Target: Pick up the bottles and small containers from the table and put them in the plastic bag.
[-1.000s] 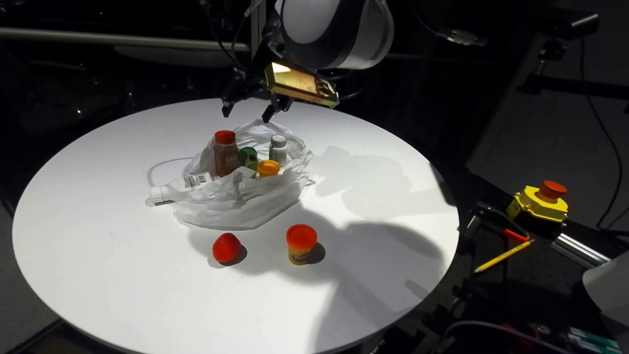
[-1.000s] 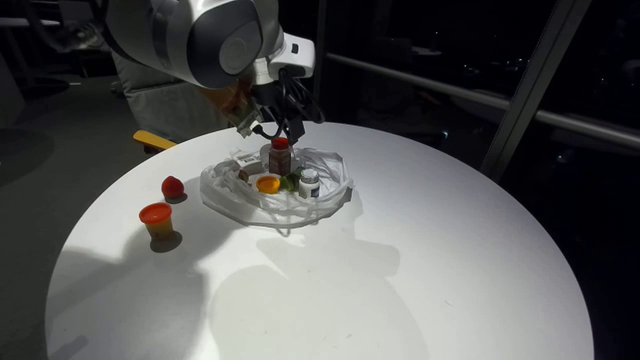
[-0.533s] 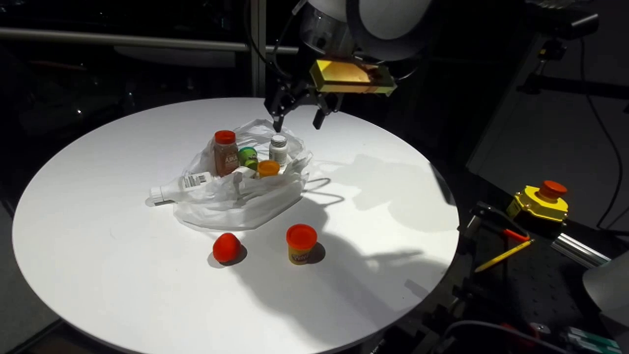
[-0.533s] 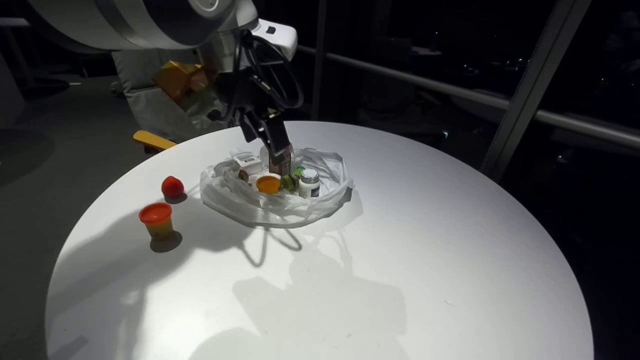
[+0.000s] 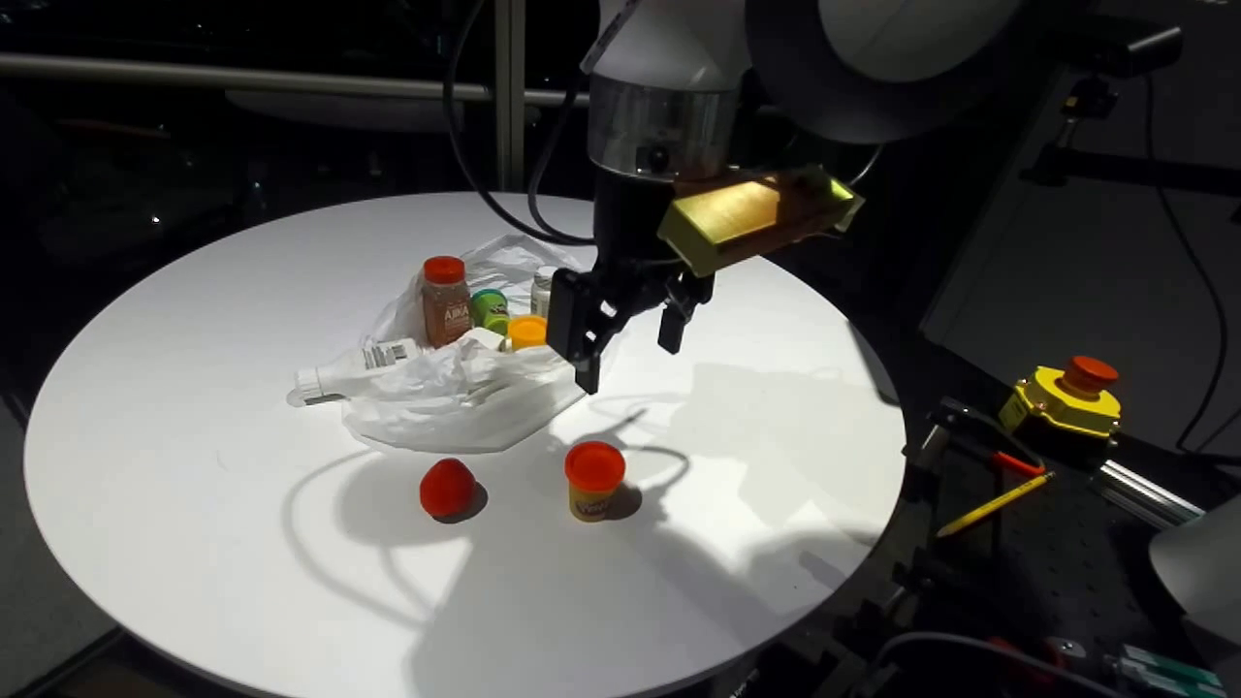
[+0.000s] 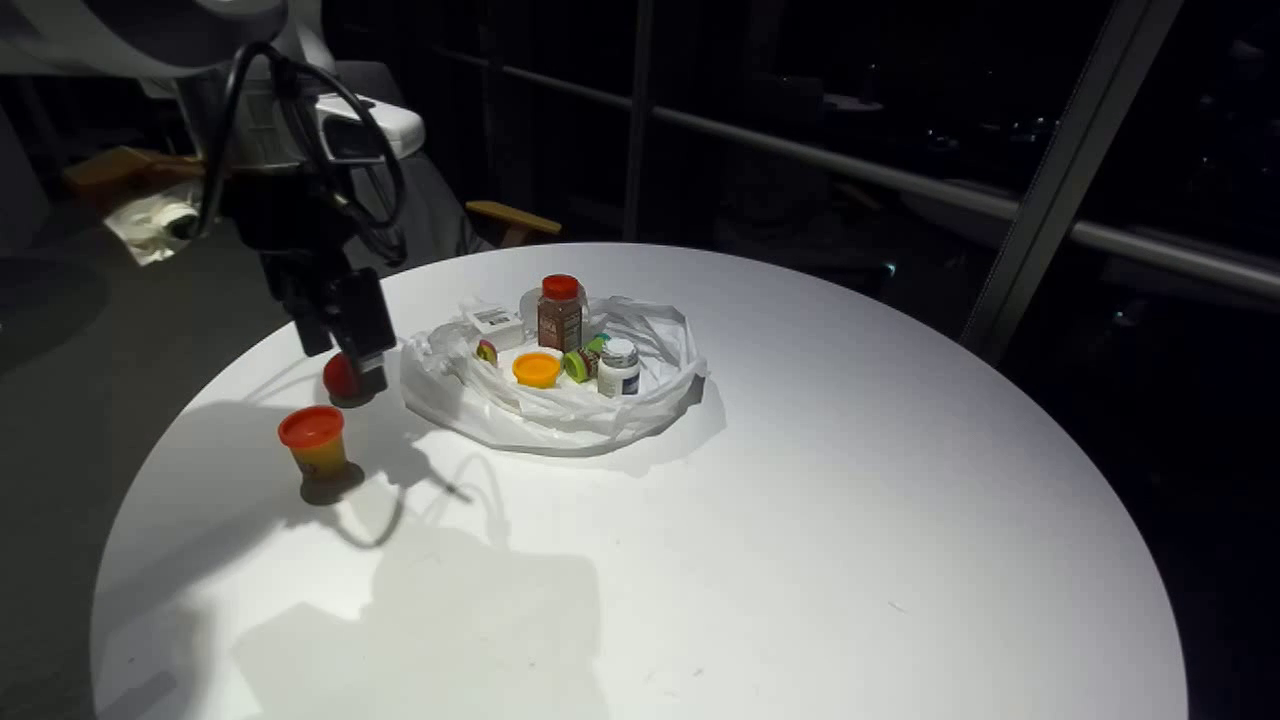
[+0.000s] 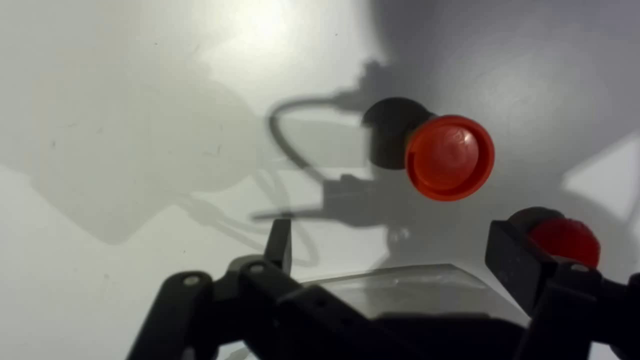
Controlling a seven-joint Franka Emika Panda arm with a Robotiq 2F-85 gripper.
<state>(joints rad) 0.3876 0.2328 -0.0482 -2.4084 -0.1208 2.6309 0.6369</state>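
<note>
A tub with an orange-red lid and yellow body (image 5: 594, 490) stands upright on the table in both exterior views; its lid (image 7: 450, 157) shows in the wrist view. The white plastic bag (image 5: 485, 417) lies behind it. In the bag are a red-capped jar (image 6: 559, 320), a green tub (image 5: 491, 312), a white pill bottle (image 6: 618, 372) and a tub with a yellow-orange lid (image 6: 537, 370). A white bottle (image 5: 354, 372) lies across the bag's edge. My gripper (image 7: 392, 232) is open and empty, above the table between bag and orange-lidded tub (image 6: 318, 450).
A red strawberry-like object (image 5: 448, 489) lies beside the orange-lidded tub; it shows behind a finger in the wrist view (image 7: 567, 241). A yellow emergency-stop box (image 5: 1065, 399) and a yellow pencil (image 5: 995, 505) are off the round table's (image 5: 242, 582) side.
My gripper has moved from over the far part of the bag towards the orange-lidded tub and has come lower. It has stayed open. The tub and the bag have not moved.
</note>
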